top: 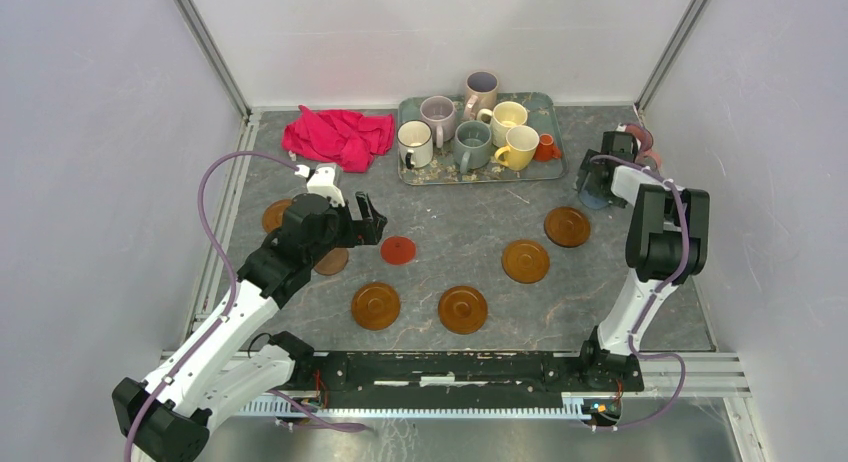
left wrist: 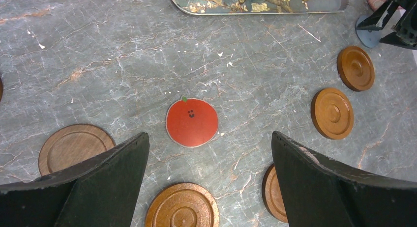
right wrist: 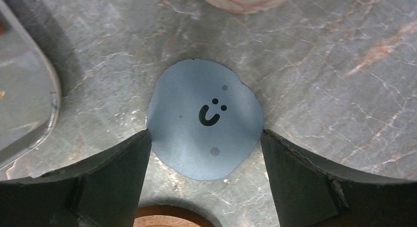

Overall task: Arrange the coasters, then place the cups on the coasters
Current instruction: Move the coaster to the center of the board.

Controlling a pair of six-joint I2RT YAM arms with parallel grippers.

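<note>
The next move, as I judge it, belongs to the right arm: the blue coaster (right wrist: 206,104) lies flat on the table straight below the right gripper (right wrist: 205,133), centred between the two fingers, at the far right, just beside the tray (top: 480,177). The jaws stand wide apart, one tip at each side of the disc's rim. I cannot tell whether they press on it. The disc is round, so no axis matters; what counts is that it sits close beside the end of the curve of amber coasters (top: 462,309), which lies toward the robot and to its left. The left gripper (left wrist: 208,137) hangs with its jaws fully apart and holds nothing. The red coaster (left wrist: 192,121) lies just ahead of its fingertips, inside that curve, and a dark brown coaster (left wrist: 74,146) lies beside its left finger. All the cups (top: 472,142) but one at the far right stand on the tray, none on a coaster yet. No writing or brand shows: the blue coaster bears a small black smiling face, the red one a tiny face and a green stem.
</note>
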